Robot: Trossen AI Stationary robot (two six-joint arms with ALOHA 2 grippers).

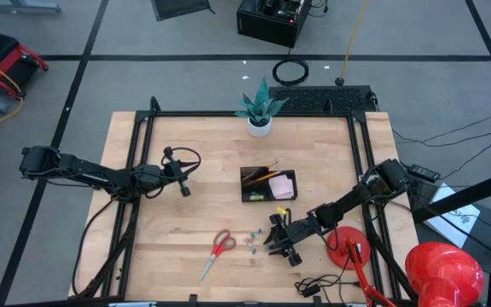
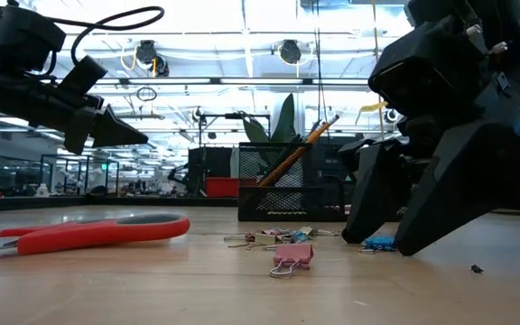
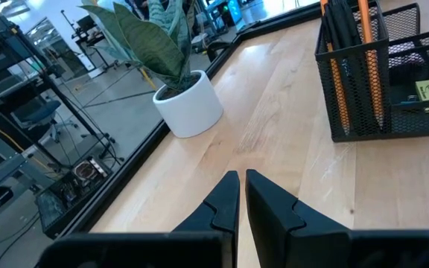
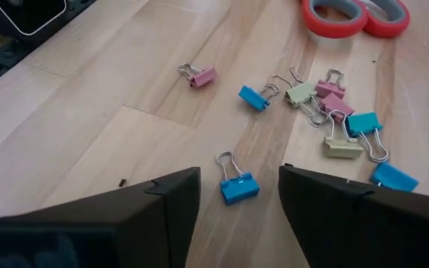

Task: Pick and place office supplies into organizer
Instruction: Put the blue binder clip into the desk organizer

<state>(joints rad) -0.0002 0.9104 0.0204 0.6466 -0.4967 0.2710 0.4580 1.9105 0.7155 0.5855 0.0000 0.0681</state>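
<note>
lying flat, blue clip (image 4: 239, 186) (small)

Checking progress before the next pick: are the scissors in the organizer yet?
No, the scissors lie on the table, apart from the organizer.

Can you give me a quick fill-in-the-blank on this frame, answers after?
1. The right tool straddles a ____ binder clip on the table.
2. The red-handled scissors lie ____ the black mesh organizer.
3. The left tool is ____.
4. The white pot holds a ____.

Answers: blue; outside; shut; plant
</note>
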